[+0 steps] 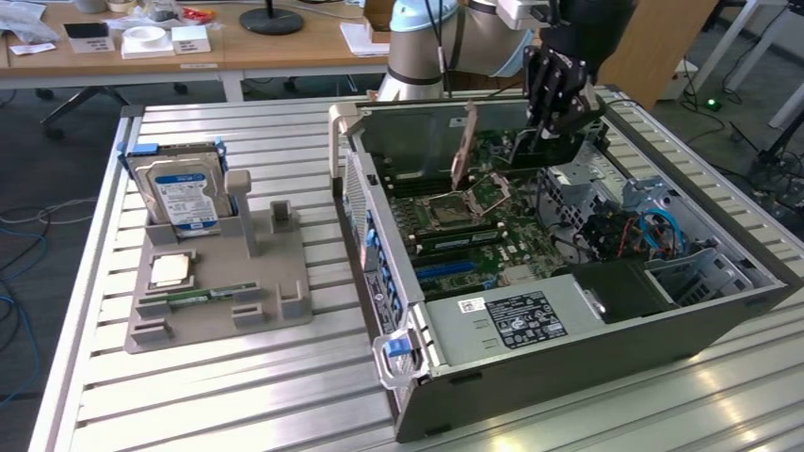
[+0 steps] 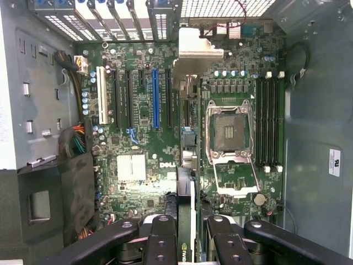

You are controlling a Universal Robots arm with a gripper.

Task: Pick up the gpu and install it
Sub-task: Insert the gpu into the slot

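Black tool [image 2: 192, 234] clamped on edge-on gpu [image 2: 190, 160], over green motherboard [image 2: 143, 110], case walls [image 2: 314, 110] well clear both sides.

Robotics lab: slatted metal bench [image 1: 251, 377]; opened computer case [image 1: 566, 363]; cluttered wooden desks [image 1: 270, 52] behind (cables [image 1: 19, 235] on floor [image 1: 63, 155])

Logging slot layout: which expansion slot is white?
The end slot of the row, farthest from the gpu; the others are black, except one blue slot.
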